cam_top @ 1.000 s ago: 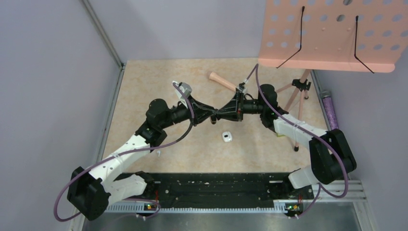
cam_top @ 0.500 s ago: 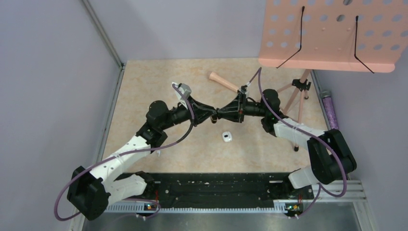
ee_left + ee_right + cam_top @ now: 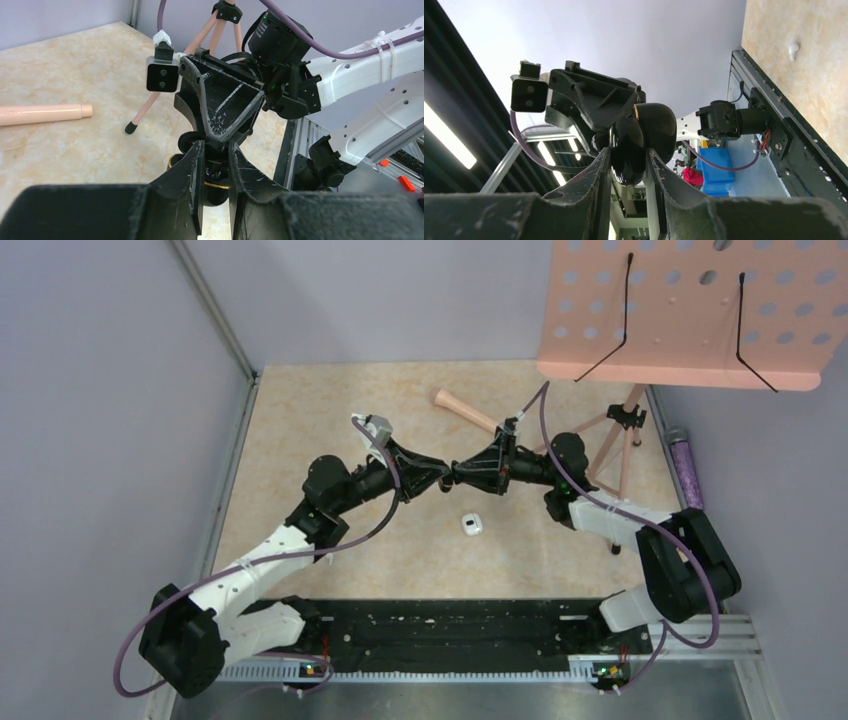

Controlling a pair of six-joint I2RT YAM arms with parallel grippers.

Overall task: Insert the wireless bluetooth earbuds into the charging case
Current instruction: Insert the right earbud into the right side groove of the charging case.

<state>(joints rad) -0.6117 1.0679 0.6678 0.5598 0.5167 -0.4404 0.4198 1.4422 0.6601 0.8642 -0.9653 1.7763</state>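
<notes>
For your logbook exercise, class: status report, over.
Left gripper, right gripper both shut on black case, off table. One white earbud lying on table. Stand legs beside right arm.

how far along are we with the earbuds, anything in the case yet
Nothing looks done yet. One earbud lies loose on the table, and a small white object sits on it near the arms. In hand: the fingers of the left gripper and right gripper both clamp the black case in the air. Left: seat the earbuds in it; I cannot see inside.
</notes>
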